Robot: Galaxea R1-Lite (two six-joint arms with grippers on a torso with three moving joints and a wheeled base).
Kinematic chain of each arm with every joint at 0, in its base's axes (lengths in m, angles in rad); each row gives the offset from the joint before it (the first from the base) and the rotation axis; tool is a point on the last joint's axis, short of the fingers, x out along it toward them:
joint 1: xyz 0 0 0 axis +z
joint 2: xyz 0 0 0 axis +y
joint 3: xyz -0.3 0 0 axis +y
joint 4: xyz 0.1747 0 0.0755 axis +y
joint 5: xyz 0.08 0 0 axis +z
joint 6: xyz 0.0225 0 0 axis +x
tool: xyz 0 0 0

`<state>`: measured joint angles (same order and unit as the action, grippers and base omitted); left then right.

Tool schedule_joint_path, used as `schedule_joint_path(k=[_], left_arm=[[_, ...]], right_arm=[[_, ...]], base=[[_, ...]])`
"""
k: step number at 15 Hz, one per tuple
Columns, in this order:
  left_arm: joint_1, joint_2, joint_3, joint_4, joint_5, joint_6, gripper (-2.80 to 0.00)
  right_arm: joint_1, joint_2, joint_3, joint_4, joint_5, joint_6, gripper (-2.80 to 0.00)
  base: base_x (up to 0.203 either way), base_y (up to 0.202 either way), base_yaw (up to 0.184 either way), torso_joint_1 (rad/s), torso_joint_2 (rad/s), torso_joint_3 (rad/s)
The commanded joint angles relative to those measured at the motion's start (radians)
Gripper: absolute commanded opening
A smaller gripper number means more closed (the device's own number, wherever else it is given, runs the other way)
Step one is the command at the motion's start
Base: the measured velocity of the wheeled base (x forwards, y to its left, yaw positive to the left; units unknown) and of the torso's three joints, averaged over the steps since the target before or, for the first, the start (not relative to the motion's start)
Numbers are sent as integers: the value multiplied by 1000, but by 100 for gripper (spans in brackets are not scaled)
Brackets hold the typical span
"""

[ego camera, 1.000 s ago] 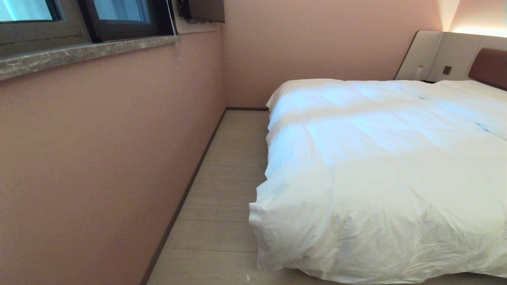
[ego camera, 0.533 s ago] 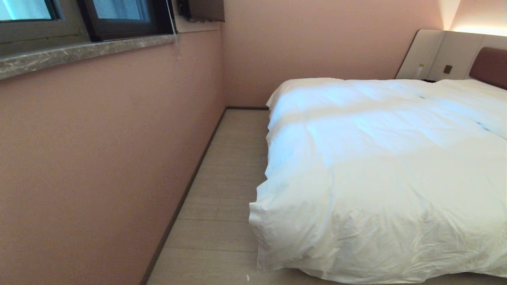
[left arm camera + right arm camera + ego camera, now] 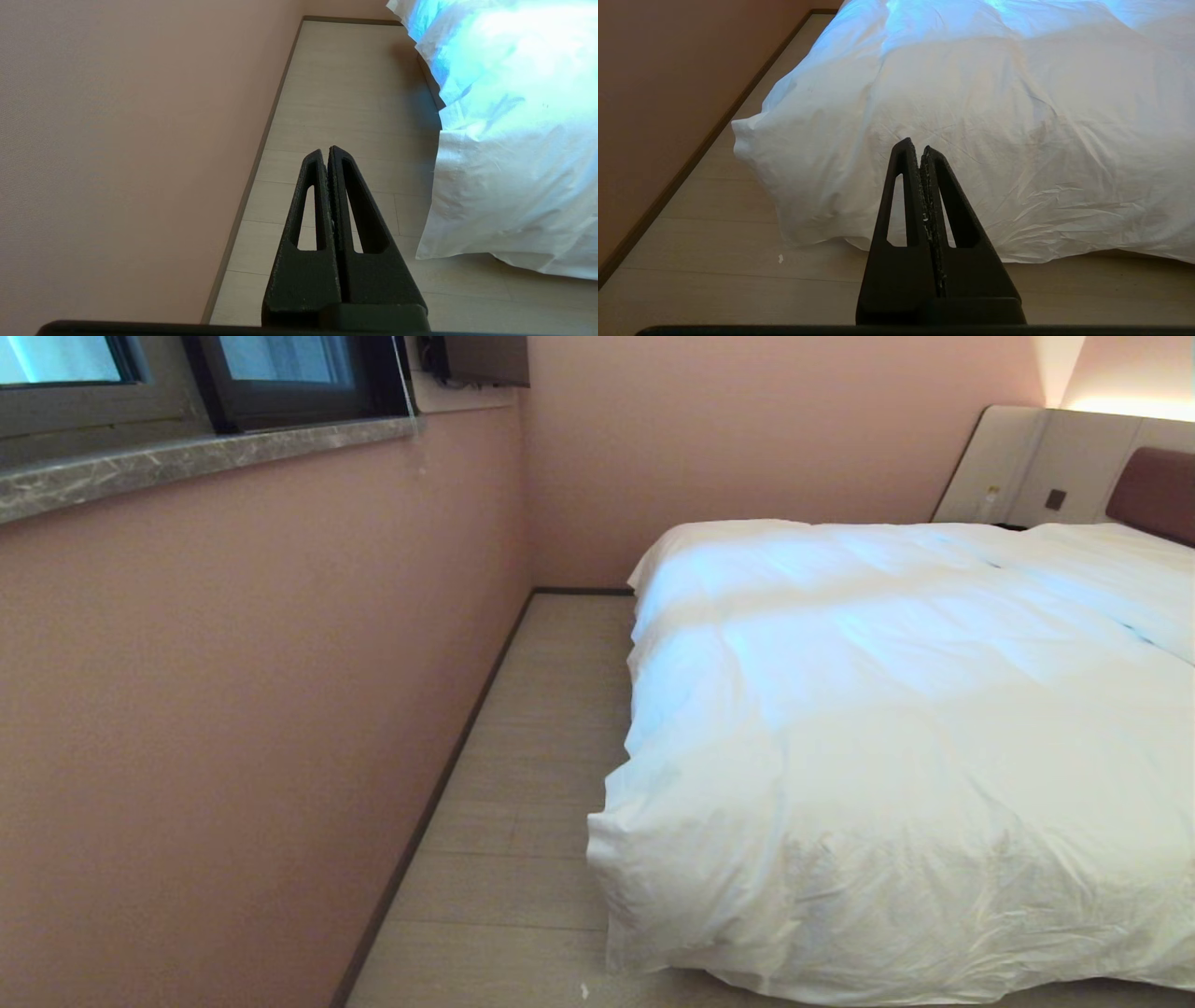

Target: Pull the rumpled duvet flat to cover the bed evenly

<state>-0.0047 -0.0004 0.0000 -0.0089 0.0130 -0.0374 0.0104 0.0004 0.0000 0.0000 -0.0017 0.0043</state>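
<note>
The white duvet (image 3: 896, 756) drapes the bed (image 3: 1156, 490) down to the floor (image 3: 523, 821) — the left gripper (image 3: 327, 151) and right gripper (image 3: 915, 143) both pinched together, holding nothing — no readable writing anywhere.

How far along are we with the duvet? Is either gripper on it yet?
Done: the duvet already lies spread over the bed, draping to the floor at the near end. In hand: nothing; the left gripper and right gripper are shut and empty, off the fabric. Left: creases and a bunched near-left corner to pull out. The bed's right side is out of view.
</note>
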Motion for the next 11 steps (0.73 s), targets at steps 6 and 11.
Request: schedule_joint_path(k=[6, 11], left_arm=[[0, 0, 0, 0, 1, -1, -280], [-1, 0, 0, 0, 1, -1, -280]], right_arm=[[0, 0, 0, 0, 0, -1, -280], [0, 0, 0, 0, 0, 0, -280]], base=[[0, 0, 0, 0, 0, 0], [0, 0, 0, 0, 0, 0]])
